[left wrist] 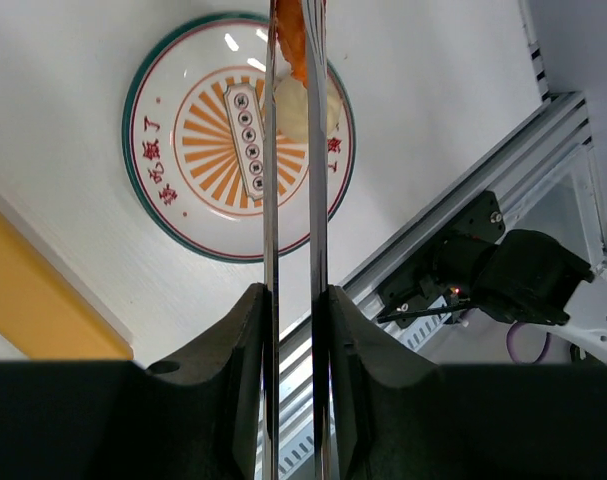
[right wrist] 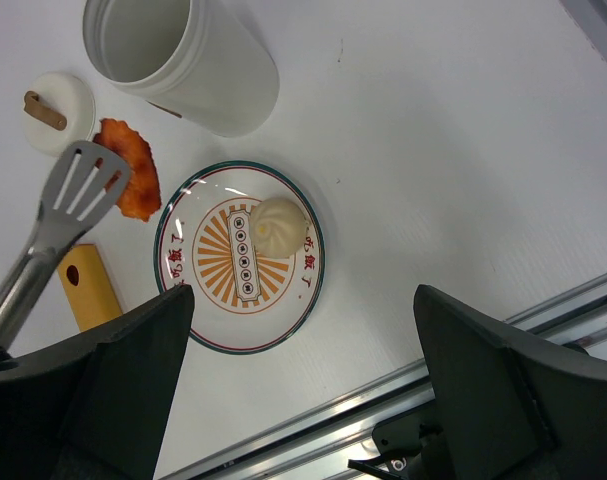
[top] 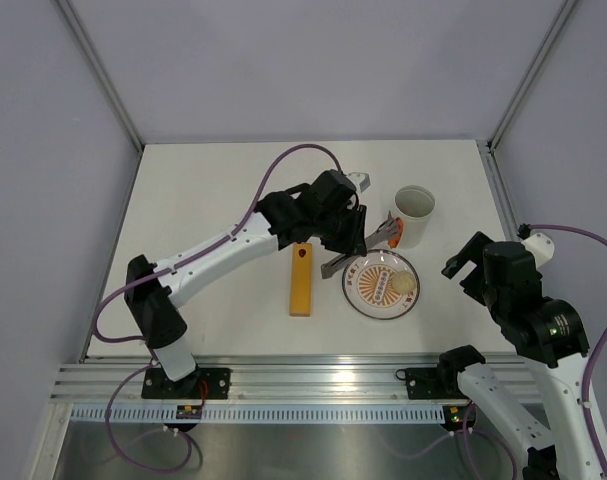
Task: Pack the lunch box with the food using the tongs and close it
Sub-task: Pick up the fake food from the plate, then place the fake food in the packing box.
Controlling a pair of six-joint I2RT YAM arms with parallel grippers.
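My left gripper (top: 348,235) (left wrist: 295,300) is shut on the slim grey tongs (top: 375,242) (left wrist: 271,200) (right wrist: 78,195), squeezing their two arms close together. An orange-red piece of food (top: 396,234) (left wrist: 291,35) (right wrist: 130,172) is pinched at the tongs' tips, between the plate and the lunch box. The lunch box (top: 415,206) (right wrist: 198,65) is a white tub standing upright and uncovered at the back right. A pale beige ball of food (top: 402,285) (left wrist: 301,108) (right wrist: 278,225) lies on the patterned plate (top: 357,296) (left wrist: 153,180) (right wrist: 198,320). My right gripper (top: 465,264) (right wrist: 303,400) hangs wide open to the plate's right, holding nothing.
A long flat orange bar (top: 301,278) (left wrist: 43,300) (right wrist: 88,285) lies left of the plate. A small white round lid with a brown handle (right wrist: 58,110) rests beside the tub. The aluminium rail (top: 313,375) runs along the table's near edge.
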